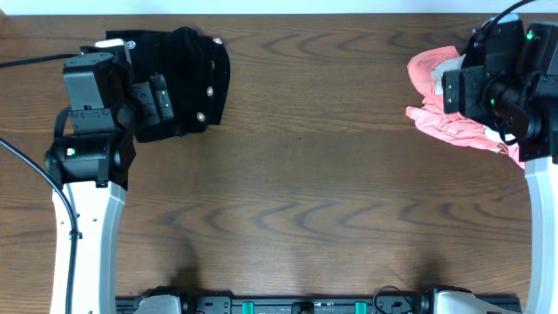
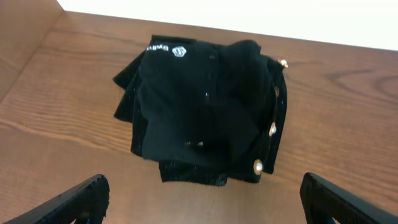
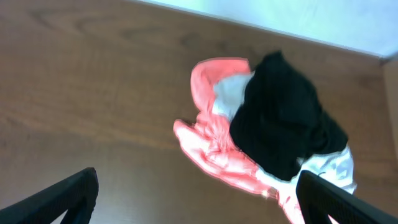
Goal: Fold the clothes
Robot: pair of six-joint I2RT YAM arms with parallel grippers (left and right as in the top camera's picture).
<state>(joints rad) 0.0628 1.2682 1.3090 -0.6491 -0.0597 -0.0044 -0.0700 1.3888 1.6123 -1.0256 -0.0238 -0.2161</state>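
A folded black garment with gold buttons [image 1: 187,83] lies at the far left of the wooden table; it also shows in the left wrist view [image 2: 205,112]. My left gripper [image 2: 202,199] is open and empty, hovering just in front of it. A crumpled pile of clothes lies at the far right: a pink garment [image 1: 440,118], with a black garment [image 3: 283,121] and a white one [image 3: 329,165] on it in the right wrist view. My right gripper [image 3: 199,196] is open and empty above the pile, partly hiding it in the overhead view.
The wooden table [image 1: 314,174] stretches between the two piles. Its far edge [image 1: 305,12] runs just behind both garments. The arm bases [image 1: 296,303] stand along the near edge.
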